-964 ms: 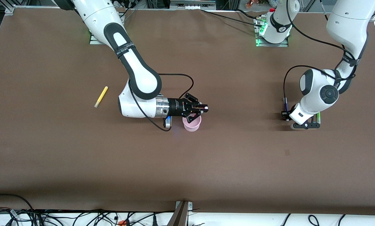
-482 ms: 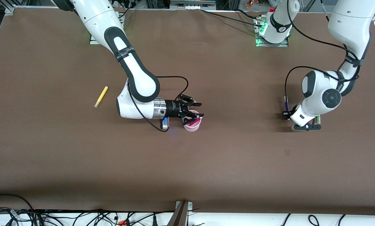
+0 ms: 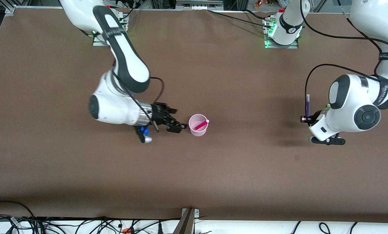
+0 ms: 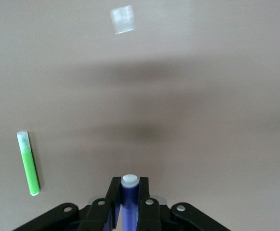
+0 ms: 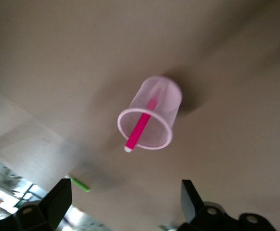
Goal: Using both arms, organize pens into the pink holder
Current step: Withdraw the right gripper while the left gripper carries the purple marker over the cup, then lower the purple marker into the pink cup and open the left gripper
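Observation:
The pink holder [image 3: 198, 129] stands mid-table with the magenta pen [image 3: 200, 125] leaning inside it; both also show in the right wrist view, holder [image 5: 163, 96] and pen [image 5: 140, 126]. My right gripper [image 3: 177, 120] is open and empty beside the holder, toward the right arm's end. My left gripper [image 3: 305, 119] is shut on the dark purple pen [image 3: 307, 105], held upright above the table; it also shows in the left wrist view [image 4: 129, 190]. The green pen [image 4: 28, 163] lies on the table by the left gripper, mostly hidden under the left arm in the front view [image 3: 328, 106]. The yellow pen is hidden.
The brown table [image 3: 246, 169] stretches bare around the holder. The right arm's elbow [image 3: 109, 107] hangs low over the table toward its own end. Cables and a bracket line the table's front edge [image 3: 189, 216].
My right gripper has let go of the magenta pen into the holder and drawn back toward its own end. My left gripper has risen with the purple pen, away from the green pen.

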`<state>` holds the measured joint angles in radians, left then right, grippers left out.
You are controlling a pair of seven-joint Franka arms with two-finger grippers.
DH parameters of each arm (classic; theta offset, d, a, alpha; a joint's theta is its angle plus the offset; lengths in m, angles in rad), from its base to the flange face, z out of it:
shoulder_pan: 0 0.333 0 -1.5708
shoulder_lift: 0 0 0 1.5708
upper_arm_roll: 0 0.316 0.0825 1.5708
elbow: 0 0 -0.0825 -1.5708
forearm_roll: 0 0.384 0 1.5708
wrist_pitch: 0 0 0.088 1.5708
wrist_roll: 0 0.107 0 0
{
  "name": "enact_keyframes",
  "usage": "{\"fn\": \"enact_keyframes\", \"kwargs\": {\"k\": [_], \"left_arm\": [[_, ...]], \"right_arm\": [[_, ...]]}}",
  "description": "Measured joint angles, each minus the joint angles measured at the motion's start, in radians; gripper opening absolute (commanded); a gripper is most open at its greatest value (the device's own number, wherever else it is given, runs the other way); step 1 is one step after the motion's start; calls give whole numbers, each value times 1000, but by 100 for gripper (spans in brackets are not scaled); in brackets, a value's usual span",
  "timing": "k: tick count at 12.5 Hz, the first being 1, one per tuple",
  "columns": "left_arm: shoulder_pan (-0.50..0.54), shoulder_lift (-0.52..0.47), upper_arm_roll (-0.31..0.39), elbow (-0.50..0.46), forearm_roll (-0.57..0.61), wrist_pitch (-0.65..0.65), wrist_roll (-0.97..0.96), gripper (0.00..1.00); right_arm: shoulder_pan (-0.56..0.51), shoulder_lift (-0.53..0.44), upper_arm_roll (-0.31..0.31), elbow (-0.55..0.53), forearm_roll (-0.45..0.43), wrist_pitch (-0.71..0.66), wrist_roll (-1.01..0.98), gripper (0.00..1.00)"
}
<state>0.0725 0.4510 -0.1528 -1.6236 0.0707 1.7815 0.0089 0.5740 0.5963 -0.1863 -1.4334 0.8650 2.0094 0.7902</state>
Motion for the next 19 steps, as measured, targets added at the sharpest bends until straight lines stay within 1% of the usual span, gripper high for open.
{"fn": "enact_keyframes", "kwargs": {"k": [2, 3, 4, 5, 7, 9, 10, 11, 13, 14, 15, 16, 17, 18, 19], "left_arm": [[-9, -2, -22, 81, -72, -68, 118, 0], [-12, -1, -40, 95, -95, -73, 192, 0], [-18, 2, -59, 107, -125, -73, 241, 0], [-24, 10, -75, 123, -189, -71, 296, 0], [-35, 41, -98, 149, -370, -12, 445, 0], [-55, 77, -113, 158, -554, 63, 575, 0], [-72, 96, -118, 161, -657, 95, 639, 0], [-91, 119, -123, 163, -783, 121, 719, 0], [-142, 175, -132, 164, -1018, 178, 936, 0], [-173, 205, -136, 166, -1105, 223, 1062, 0], [-207, 232, -137, 171, -1190, 293, 1197, 0], [-242, 253, -139, 182, -1257, 360, 1324, 0], [-276, 262, -140, 191, -1286, 418, 1418, 0], [-310, 263, -141, 196, -1292, 485, 1501, 0], [-342, 263, -142, 199, -1293, 549, 1582, 0]], "right_arm": [[-4, -37, -104, 4, -56, -130, -145, 100], [-9, -57, -146, 6, -122, -173, -225, 100], [-14, -84, -173, 7, -200, -201, -293, 100], [-15, -119, -198, 4, -273, -230, -347, 100], [-15, -205, -244, -5, -411, -297, -428, 100], [-16, -303, -266, -13, -562, -371, -469, 100], [-15, -354, -272, -22, -604, -404, -502, 100], [-15, -405, -286, -40, -638, -428, -545, 100], [-18, -507, -310, -102, -707, -448, -619, 100], [-23, -544, -310, -131, -742, -454, -639, 100], [-40, -568, -289, -152, -774, -460, -649, 100], [-93, -580, -222, -163, -804, -460, -654, 100], [-166, -584, -127, -165, -833, -460, -654, 100], [-222, -587, -50, -165, -853, -460, -654, 100], [-244, -589, -13, -165, -862, -460, -654, 100]]}}
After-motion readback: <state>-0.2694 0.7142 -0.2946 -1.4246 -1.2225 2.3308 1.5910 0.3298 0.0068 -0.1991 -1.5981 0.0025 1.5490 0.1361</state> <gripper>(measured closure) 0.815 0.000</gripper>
